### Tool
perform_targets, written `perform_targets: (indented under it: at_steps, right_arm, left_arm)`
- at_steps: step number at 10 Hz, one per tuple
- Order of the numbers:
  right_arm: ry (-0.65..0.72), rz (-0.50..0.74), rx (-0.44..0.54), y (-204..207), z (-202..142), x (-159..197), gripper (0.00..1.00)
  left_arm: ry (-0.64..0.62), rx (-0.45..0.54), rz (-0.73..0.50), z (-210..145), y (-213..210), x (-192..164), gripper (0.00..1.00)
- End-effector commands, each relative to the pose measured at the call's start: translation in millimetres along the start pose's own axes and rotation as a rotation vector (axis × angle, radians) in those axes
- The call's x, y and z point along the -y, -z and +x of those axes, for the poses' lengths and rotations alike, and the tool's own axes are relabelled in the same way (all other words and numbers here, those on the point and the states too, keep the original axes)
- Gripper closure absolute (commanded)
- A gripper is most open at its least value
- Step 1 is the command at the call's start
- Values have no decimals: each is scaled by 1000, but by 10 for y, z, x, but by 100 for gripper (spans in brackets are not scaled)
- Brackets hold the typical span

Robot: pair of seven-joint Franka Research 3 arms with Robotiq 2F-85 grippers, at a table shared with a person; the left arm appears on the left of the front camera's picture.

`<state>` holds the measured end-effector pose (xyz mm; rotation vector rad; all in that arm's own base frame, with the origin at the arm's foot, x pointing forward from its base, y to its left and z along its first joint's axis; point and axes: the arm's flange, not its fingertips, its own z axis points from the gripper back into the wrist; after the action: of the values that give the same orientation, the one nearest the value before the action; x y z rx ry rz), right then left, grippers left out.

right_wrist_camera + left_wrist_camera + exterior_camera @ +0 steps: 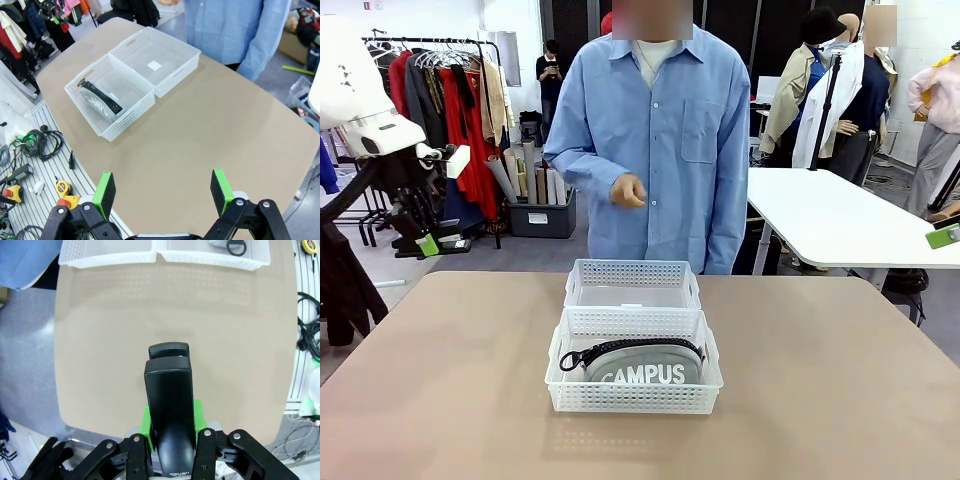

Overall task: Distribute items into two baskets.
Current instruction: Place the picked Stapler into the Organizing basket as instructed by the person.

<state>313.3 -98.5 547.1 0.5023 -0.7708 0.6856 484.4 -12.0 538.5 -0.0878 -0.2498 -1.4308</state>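
The left gripper (pixel 170 440) clamps the small black stapler (pixel 169 410) above the tan worktop (pixel 150 340). The right gripper (pixel 162 192) hangs with jaws apart, well away from the grey fabric "CAMPUS" zip pouch (pixel 100 100) lying in the nearer white perforated plastic basket (pixel 120 117).

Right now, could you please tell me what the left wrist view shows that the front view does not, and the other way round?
Left wrist view alone: a close view from above of the black stapler clamped between the left fingers, above the bare table.

Front view alone: the raised hand of the person standing at the far side, and the pouch's "CAMPUS" lettering.

Both: the two white baskets, the nearer one holding the grey pouch, the farther one with nothing visible inside, and the tan tabletop.
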Motion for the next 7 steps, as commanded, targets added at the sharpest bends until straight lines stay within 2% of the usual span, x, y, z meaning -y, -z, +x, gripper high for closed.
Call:
perform_targets:
  at_steps: [1,7]
  right_arm:
    - [-9,11,18,-5,8,4,0]
    - [-9,11,18,-5,8,4,0]
  left_arm:
    - [3,-9,0,-20,-46,-29,97]
    - [3,-9,0,-20,-46,-29,97]
